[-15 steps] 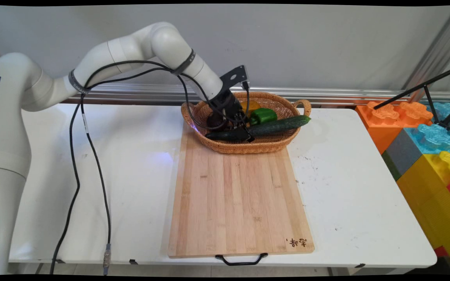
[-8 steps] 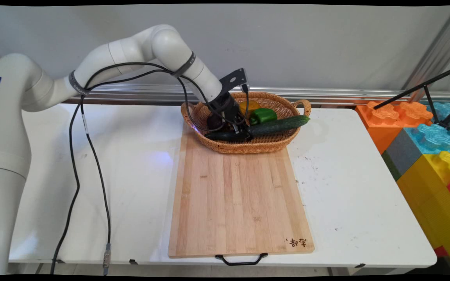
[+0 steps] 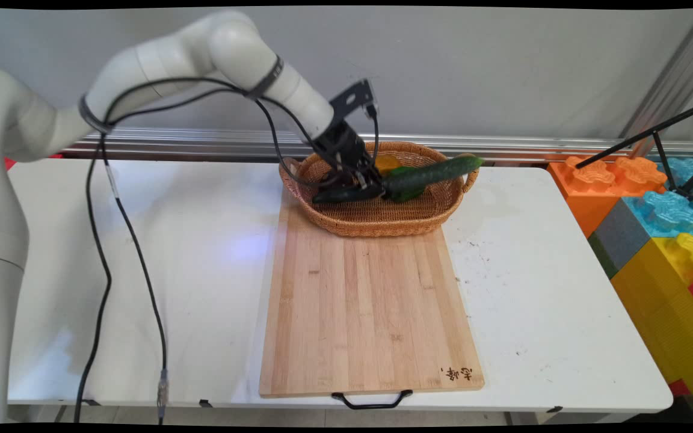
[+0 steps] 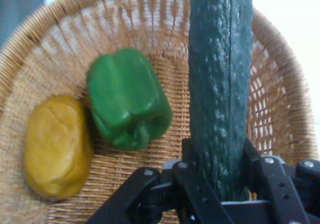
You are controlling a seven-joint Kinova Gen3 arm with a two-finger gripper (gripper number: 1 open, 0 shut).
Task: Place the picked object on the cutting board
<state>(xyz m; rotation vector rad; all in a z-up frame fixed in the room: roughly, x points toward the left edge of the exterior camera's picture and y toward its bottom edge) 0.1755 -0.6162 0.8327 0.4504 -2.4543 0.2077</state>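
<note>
Long dark-green cucumber [image 3: 425,176] now being lifted from oval wicker basket [image 3: 376,224], far end tilted up. Black gripper [image 3: 376,191] fingers pinch its middle; green pepper [image 4: 127,104] and yellow one [image 4: 55,144] stay in the basket

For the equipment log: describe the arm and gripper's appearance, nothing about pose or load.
The arm is glossy white, built of rounded tubular links with bulbous joints. Black cables are strapped to it by dark bands and hang in loops. A black perforated bracket sits at the wrist. The gripper is black, with a bolted metal linkage.
</note>
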